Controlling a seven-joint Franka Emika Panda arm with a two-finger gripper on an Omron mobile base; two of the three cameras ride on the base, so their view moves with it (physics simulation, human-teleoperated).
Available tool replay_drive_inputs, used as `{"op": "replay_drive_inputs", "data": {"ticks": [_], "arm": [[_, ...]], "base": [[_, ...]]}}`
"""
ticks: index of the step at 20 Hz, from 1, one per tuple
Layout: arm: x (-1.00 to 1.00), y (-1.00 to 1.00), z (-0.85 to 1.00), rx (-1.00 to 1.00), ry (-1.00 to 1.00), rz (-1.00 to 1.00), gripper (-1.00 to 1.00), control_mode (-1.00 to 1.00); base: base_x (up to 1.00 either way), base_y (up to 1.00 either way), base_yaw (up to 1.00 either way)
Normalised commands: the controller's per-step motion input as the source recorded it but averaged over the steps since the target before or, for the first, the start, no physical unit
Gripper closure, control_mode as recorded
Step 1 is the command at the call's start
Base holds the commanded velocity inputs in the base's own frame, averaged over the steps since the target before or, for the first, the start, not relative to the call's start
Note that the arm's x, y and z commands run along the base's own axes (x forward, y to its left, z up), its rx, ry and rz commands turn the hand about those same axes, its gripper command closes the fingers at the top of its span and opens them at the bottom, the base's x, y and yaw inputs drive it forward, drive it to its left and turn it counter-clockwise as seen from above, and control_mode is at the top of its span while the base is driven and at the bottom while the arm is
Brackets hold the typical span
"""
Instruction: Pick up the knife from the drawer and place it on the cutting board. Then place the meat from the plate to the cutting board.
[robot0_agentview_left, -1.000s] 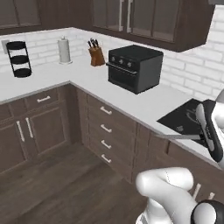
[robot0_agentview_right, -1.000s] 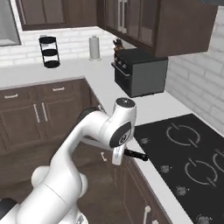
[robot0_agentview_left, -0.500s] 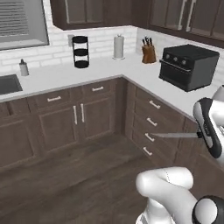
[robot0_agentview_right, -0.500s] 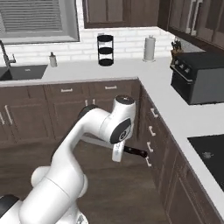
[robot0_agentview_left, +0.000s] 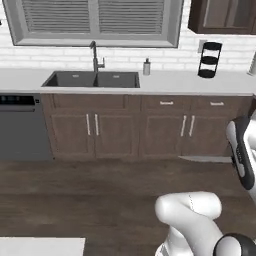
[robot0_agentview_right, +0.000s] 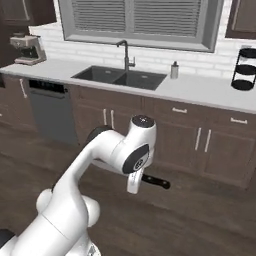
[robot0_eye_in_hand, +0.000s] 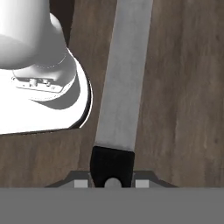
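My gripper (robot0_agentview_right: 134, 184) hangs over the wooden floor, shut on the knife. The knife's black handle (robot0_agentview_right: 156, 182) sticks out to the right of the hand in the right base view. In the left base view its thin grey blade (robot0_agentview_left: 204, 159) points left from my arm at the right edge. The hand view looks along the blade (robot0_eye_in_hand: 124, 74), with the black handle (robot0_eye_in_hand: 112, 166) clamped between my fingertips (robot0_eye_in_hand: 80, 183) at the bottom. The cutting board, the meat and the plate are out of view.
Ahead runs a counter (robot0_agentview_left: 165, 82) with a double sink (robot0_agentview_left: 92, 79), faucet (robot0_agentview_left: 95, 55) and soap bottle (robot0_agentview_left: 146, 66). A dishwasher (robot0_agentview_right: 52, 112) and coffee machine (robot0_agentview_right: 27, 49) stand left, a black tiered rack (robot0_agentview_left: 209, 60) right. Open wood floor (robot0_agentview_left: 90, 195) lies between.
The whole picture has swung: the base has turned from the corner with the toaster oven to face the sink wall. The knife stays clamped in my gripper.
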Motion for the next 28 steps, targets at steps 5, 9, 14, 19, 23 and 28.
{"op": "replay_drive_inputs", "data": {"ticks": [5,9,14,19,23,28], "arm": [[0.00,0.00,0.00,0.00,0.00,0.00,1.00,1.00],[0.00,0.00,0.00,0.00,0.00,0.00,1.00,1.00],[0.00,0.00,0.00,0.00,0.00,0.00,1.00,1.00],[0.00,0.00,0.00,0.00,0.00,0.00,1.00,1.00],[0.00,0.00,0.00,0.00,0.00,0.00,1.00,1.00],[0.00,0.00,0.00,0.00,0.00,0.00,1.00,1.00]], "base": [[0.14,0.39,0.87],[0.26,0.51,0.77],[0.28,0.27,0.75],[0.71,-0.26,0.56],[0.98,-0.40,0.41],[1.00,-0.14,0.41]]}}
